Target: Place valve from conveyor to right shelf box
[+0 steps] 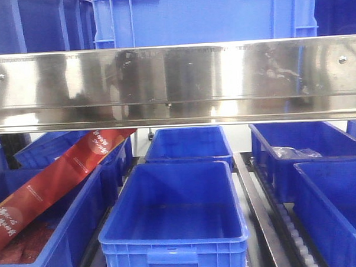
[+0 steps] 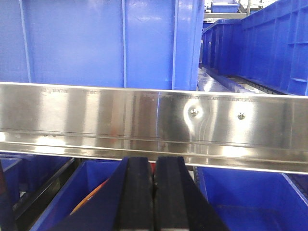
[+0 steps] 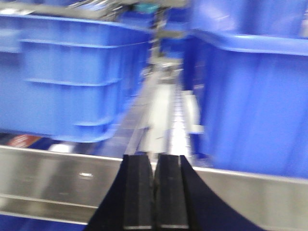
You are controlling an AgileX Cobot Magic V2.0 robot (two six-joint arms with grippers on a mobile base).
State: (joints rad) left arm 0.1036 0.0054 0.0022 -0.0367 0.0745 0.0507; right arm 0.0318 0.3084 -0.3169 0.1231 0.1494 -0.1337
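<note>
No valve and no conveyor show in any view. I face a shelf rack with a shiny steel rail (image 1: 176,83) across the front view and blue plastic boxes above and below it. An empty blue box (image 1: 175,210) sits in the middle of the lower shelf, with more blue boxes to its right (image 1: 335,203). My left gripper (image 2: 154,166) is shut and empty, pointing at the steel rail (image 2: 154,120). My right gripper (image 3: 155,163) is shut and empty, pointing between two upper blue boxes (image 3: 67,77); that view is blurred.
A red printed package (image 1: 56,180) leans out of the lower left blue box (image 1: 47,245). A far right box holds a clear plastic bag (image 1: 294,153). Roller tracks (image 1: 288,223) run between the lower boxes. A large blue crate (image 1: 202,17) sits on the upper shelf.
</note>
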